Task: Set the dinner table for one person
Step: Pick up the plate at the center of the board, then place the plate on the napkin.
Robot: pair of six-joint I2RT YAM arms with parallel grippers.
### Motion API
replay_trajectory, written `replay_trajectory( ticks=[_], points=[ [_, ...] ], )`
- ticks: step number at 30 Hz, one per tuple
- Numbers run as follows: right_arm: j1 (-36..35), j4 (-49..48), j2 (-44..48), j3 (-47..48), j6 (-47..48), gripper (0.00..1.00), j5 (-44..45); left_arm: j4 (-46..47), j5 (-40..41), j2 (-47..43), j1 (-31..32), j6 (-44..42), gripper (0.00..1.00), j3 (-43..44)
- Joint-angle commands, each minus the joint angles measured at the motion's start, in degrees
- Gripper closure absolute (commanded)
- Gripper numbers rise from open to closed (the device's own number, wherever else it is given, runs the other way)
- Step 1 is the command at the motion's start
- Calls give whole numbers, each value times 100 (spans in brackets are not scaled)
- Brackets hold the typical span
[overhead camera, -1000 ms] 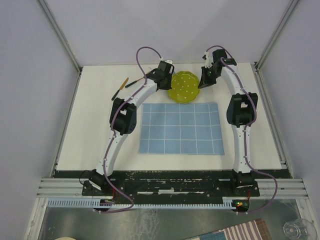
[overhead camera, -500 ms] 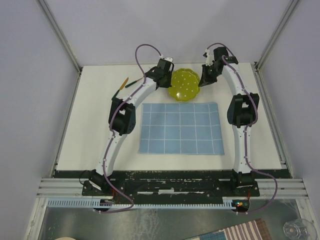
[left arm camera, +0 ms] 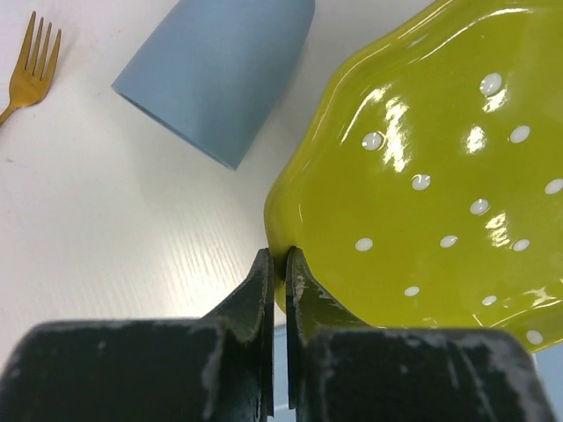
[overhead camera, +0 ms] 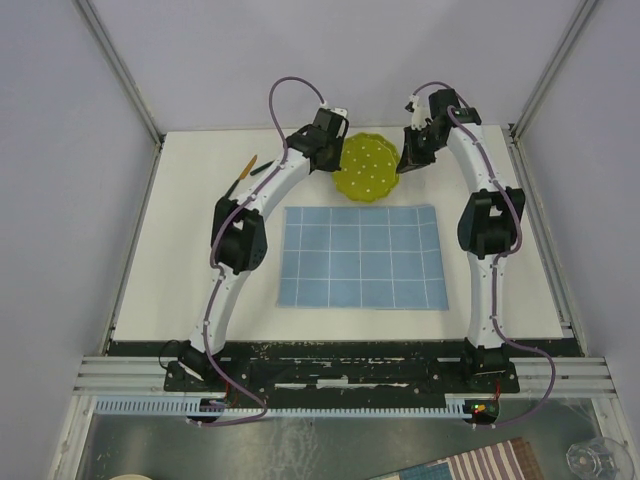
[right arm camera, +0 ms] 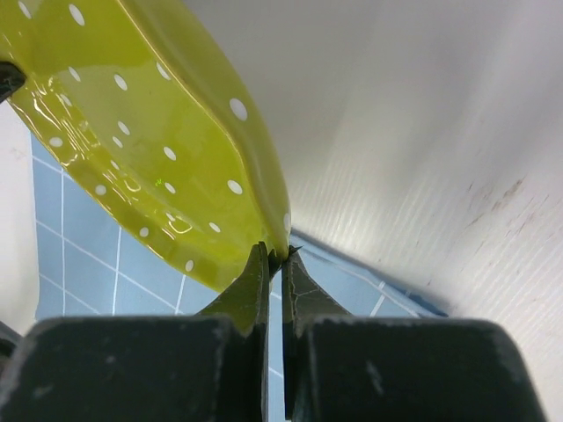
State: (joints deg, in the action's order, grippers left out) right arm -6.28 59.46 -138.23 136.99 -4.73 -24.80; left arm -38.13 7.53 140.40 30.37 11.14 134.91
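Observation:
A yellow-green plate with white dots (overhead camera: 367,172) hangs between both arms over the far middle of the dinner table (overhead camera: 170,270). My left gripper (overhead camera: 335,160) is shut on the plate's left rim; in the left wrist view the fingertips (left arm camera: 279,259) pinch the plate (left arm camera: 422,176) at its edge. My right gripper (overhead camera: 403,165) is shut on the opposite rim. The right wrist view shows that gripper (right arm camera: 274,255) clamping the tilted plate (right arm camera: 149,149) above the light-blue cloth (right arm camera: 97,264).
A light-blue cloth with a white grid (overhead camera: 362,257) lies in the table's middle, just nearer than the plate. A blue cup (left arm camera: 220,70) lies on its side left of the plate. A gold fork (left arm camera: 31,53) and a dark utensil (overhead camera: 264,167) lie at the far left.
Both arms have risen a little, lifting the plate higher. Both grips are unchanged.

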Motion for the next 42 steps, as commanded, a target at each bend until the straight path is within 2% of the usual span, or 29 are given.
replay_trajectory(
  ticks=[1, 15, 27, 38, 42],
  points=[
    [-390, 351, 739, -177, 370, 98, -841, 362, -157, -848, 253, -302, 97, 77],
    [-640, 599, 910, -569, 389, 98, -1058, -25, -374, -959, 603, 0, 97, 76],
    [-957, 1017, 1484, -1448, 877, 98, -1167, -322, -549, -1451, 974, 82, 97, -856],
    [-1084, 1106, 2198, -2972, 1350, 98, -1011, -344, -566, -1866, 1032, 23, 97, -1738],
    [-1101, 1100, 2173, -3059, 1364, 98, -1019, -363, -594, -1918, 1075, 31, 97, -1773]
  ],
)
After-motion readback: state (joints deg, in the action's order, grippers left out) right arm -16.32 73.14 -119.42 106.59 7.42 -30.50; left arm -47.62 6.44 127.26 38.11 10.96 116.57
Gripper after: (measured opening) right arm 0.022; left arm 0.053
